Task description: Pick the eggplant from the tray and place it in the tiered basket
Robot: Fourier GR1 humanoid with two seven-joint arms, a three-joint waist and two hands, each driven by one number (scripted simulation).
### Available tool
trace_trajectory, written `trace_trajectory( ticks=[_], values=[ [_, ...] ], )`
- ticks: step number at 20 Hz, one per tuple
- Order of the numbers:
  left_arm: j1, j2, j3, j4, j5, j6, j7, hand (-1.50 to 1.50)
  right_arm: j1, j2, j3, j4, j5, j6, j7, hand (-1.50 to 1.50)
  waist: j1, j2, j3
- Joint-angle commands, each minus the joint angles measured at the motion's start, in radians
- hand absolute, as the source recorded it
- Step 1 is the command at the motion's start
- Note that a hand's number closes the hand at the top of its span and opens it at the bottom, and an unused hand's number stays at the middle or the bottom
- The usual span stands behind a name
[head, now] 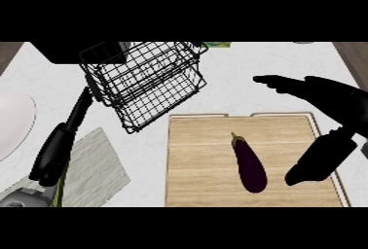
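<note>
Both of my robot hands show from above. My right robot hand (pixel 316 97) hangs spread wide over the wooden tray's (pixel 201 160) right side, holding nothing, thumb apart from straight fingers. My left robot hand (pixel 54 151) lies straight beside the black wire tiered basket (pixel 144 80). Glossy, dark purple, the eggplant (pixel 249 166) lies on the tray, stem pointing away, on a pale speckled surface (pixel 237 78).

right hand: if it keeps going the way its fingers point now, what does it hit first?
The right hand points down-left over the wooden tray, toward the eggplant's fat end. That would likely be first contact, though its height above the tray is unclear.
</note>
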Motion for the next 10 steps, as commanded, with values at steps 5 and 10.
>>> trace_trajectory(
  ticks=[5,10],
  values=[
    [-0.034,-0.029,-0.002,-0.019,-0.037,-0.014,0.045,0.00,-0.127,0.067,0.121,-0.101,-0.002,-0.069,0.343,-1.50,0.006,0.005,0.003],
    [-0.058,-0.030,0.012,-0.042,-0.025,-0.041,0.072,0.00,-0.128,0.151,0.259,-0.079,0.114,-0.154,0.379,-1.50,0.006,0.005,0.003]
  ],
)
